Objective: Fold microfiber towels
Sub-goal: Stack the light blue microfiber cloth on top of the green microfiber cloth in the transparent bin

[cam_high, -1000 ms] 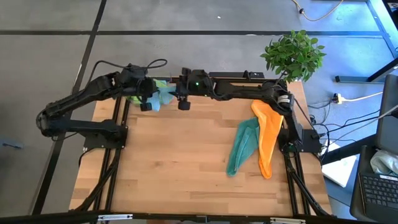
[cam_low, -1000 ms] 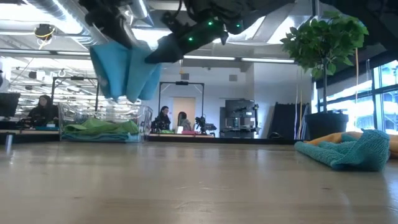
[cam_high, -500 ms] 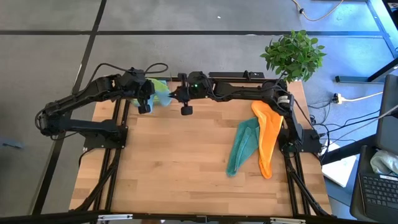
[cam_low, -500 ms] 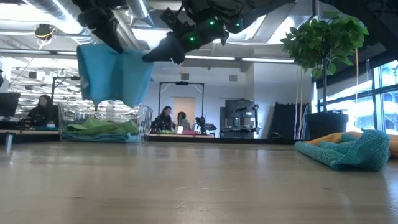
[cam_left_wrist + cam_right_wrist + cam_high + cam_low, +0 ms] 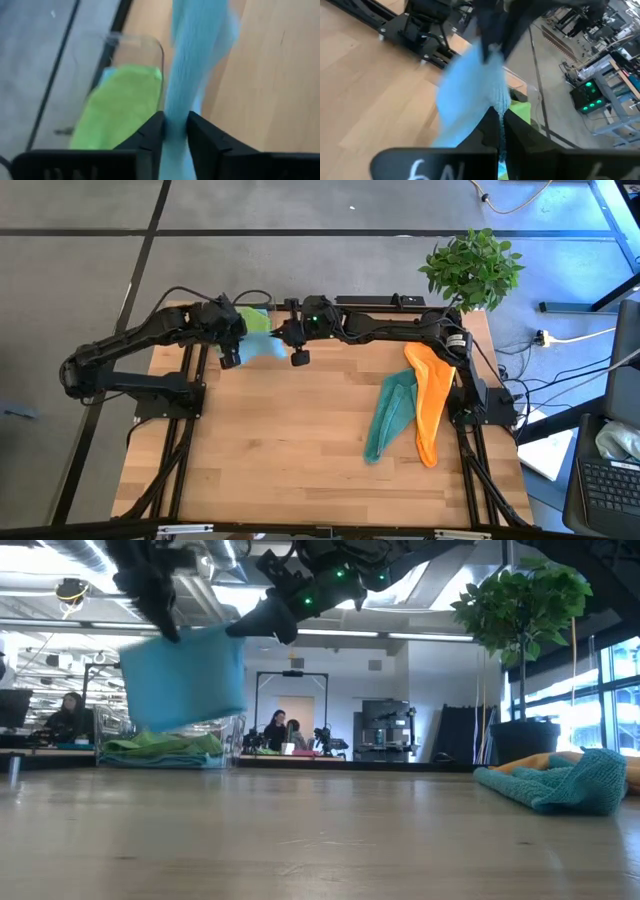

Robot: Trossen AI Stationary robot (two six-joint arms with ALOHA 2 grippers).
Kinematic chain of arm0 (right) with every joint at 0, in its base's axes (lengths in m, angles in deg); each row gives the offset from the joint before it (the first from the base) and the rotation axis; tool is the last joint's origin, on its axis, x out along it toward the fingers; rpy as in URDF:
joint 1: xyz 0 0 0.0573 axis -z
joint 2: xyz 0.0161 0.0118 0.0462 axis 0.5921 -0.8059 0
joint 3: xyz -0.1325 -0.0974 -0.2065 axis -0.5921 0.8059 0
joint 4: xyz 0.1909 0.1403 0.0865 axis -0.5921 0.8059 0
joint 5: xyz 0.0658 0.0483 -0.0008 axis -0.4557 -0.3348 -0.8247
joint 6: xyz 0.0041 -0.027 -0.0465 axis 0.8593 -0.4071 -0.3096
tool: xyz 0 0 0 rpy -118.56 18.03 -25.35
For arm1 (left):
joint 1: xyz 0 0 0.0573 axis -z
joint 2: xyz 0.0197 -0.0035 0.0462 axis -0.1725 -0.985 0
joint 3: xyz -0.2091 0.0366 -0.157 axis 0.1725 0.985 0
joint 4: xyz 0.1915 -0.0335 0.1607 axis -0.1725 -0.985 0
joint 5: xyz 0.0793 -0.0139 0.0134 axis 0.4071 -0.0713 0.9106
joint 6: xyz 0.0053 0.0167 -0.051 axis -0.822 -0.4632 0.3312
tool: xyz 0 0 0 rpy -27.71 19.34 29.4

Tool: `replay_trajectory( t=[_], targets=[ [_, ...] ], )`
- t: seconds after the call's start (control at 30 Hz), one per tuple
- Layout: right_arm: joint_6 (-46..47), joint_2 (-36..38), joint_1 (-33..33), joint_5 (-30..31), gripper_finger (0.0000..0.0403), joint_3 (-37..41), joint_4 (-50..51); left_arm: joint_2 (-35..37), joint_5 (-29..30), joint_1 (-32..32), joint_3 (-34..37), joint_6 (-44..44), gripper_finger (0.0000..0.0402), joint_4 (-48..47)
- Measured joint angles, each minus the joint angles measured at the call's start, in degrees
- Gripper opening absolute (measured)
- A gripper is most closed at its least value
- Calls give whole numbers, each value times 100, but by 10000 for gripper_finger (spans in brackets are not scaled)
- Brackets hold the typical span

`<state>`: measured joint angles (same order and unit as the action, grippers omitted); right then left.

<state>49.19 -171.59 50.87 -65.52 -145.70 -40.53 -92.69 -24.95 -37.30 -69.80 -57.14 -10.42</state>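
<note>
1. Since a second ago, the light blue towel [image 5: 185,675] has been drawn wider between the two grippers; in the low view it then hung in narrow folds and now shows as a broad, nearly flat sheet in the air.
2. The left gripper [image 5: 174,131] is opening on one edge of this towel, its two dark fingers [image 5: 150,135] slightly parted with the cloth loosely between them.
3. The right gripper [image 5: 498,131] pinches the opposite edge, its fingers closed tight with the fabric rising between them.
4. Both grippers sit close together above the far edge of the wooden table [image 5: 290,450], the left gripper [image 5: 229,354] beside the right gripper [image 5: 297,353], with the blue cloth [image 5: 262,346] stretched between them, clear of the tabletop.
5. Behind the held towel, a clear bin [image 5: 215,735] at the table's far left corner holds a lime green towel [image 5: 117,102].
6. On the right side of the table, a teal towel [image 5: 390,415] and an orange towel [image 5: 430,402] lie unfolded, side by side and touching.
7. A potted plant [image 5: 472,268] stands at the far right corner.
8. People [image 5: 272,730] sit in the room beyond the table.
</note>
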Motion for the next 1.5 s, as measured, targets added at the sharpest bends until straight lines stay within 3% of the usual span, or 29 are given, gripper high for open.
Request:
replay_trajectory(
  t=[0.17, 0.3, 0.57, 0.73, 0.97, 1.3, 1.5],
  targets=[
    [-2, 0, 2, 2, 6, 0, 66, -4, 3, -1, 709, 82, 123, 305],
    [-20, 0, 0, 2, 6, 0, 163, -2, -38, 1, 1032, 164, 136, 740],
    [-113, 0, 0, 2, 6, 0, 496, 98, -950, 1, 1063, 168, 138, 1522],
    [-280, 0, 0, 2, 6, 0, 525, 118, -1194, -49, 1063, 43, 138, 1536],
    [-299, 0, 0, 2, 6, 0, 579, 120, -2493, -452, 1063, 64, 138, 1663],
    [-308, 0, -13, -38, 8, 0, 661, 51, -2463, -691, 1064, 348, 138, 1908],
    [-322, 0, -14, -62, 8, 0, 684, -355, -2787, -681, 1063, 624, 138, 2048]
  ],
)
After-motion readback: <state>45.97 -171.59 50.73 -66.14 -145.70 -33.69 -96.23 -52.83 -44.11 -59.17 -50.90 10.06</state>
